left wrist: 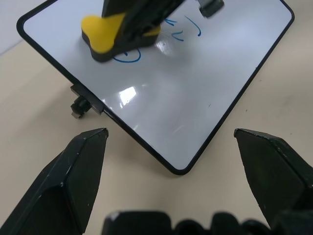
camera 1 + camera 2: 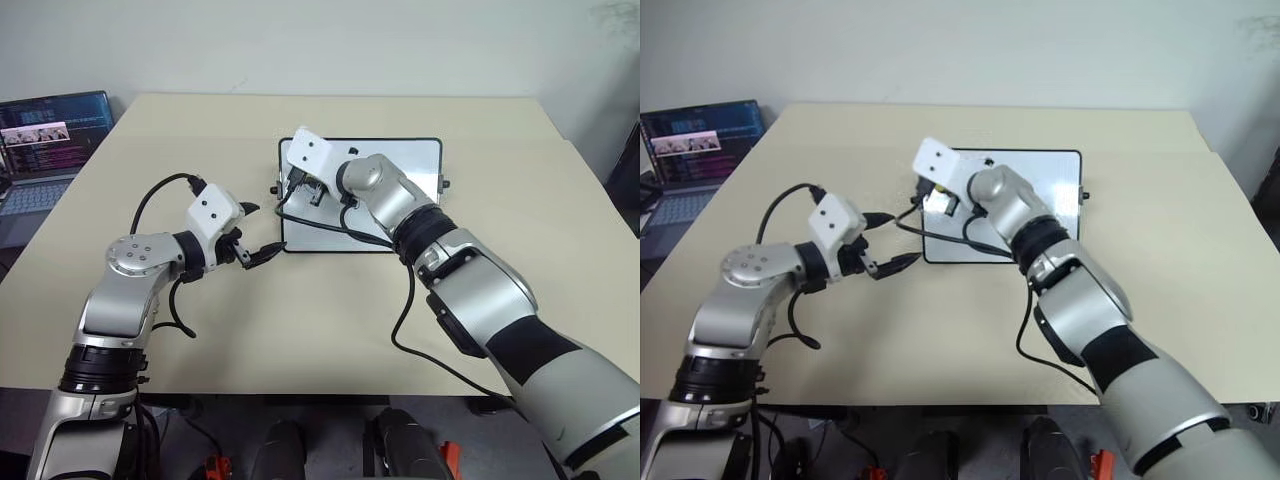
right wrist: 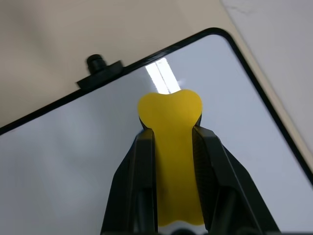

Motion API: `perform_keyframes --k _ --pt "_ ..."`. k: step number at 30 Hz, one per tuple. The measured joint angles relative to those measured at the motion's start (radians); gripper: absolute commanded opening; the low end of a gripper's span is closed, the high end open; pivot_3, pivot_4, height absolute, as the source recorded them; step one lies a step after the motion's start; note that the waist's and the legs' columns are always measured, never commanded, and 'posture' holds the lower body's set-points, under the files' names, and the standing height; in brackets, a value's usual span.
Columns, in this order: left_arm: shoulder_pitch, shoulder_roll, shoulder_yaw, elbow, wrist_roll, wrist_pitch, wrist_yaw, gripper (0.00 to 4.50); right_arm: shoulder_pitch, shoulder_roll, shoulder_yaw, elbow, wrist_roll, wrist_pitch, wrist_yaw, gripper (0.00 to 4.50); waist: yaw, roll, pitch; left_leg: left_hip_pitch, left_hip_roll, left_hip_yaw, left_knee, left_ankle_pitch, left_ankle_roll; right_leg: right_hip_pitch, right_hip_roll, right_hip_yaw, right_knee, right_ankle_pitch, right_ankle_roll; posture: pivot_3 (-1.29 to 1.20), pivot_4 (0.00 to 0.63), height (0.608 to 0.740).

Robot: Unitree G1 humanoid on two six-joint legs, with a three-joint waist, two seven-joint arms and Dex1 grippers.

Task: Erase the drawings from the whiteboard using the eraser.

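Right hand (image 3: 173, 142): clamped on the eraser (image 3: 171, 147), one black finger (image 3: 139, 181) pressed against each long side, yellow end protruding past the fingertips. Eraser held on the whiteboard (image 1: 195, 93), dark underside against the glossy face, partly over one blue loop of the drawings (image 1: 128, 56). At least three further blue strokes just beside the eraser, uncovered. Board edge knob (image 3: 95, 61) well to the left of the eraser tip and a little above it in the right wrist view. Left hand (image 2: 255, 232): fingers spread wide, nothing between them, hovering over the beige surface (image 2: 300, 320), just short of the near rounded corner of the whiteboard, not touching it. Laptop (image 2: 45, 145) well apart from both hands, at the left edge of the surface.
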Motion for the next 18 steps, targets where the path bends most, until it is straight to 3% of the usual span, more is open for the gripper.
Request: perform_keyframes --k 9,18 --pt "0.000 0.004 0.001 -0.003 -0.001 0.001 0.002 4.50 0.068 0.031 0.011 -0.032 -0.024 0.027 0.084 0.68 -0.004 -0.001 -0.001 0.014 0.000 -0.001 0.000 0.000 0.000 0.015 0.001 0.000 0.000 0.000 0.000 0.00 0.150 0.740" --pt "-0.001 0.005 0.001 -0.004 -0.002 0.002 0.001 4.50 0.071 0.006 0.002 -0.073 -0.019 0.067 0.140 0.68 0.000 -0.001 -0.001 0.013 0.000 -0.003 0.000 0.000 0.000 0.015 0.001 -0.002 -0.001 0.000 0.000 0.00 0.150 0.740"
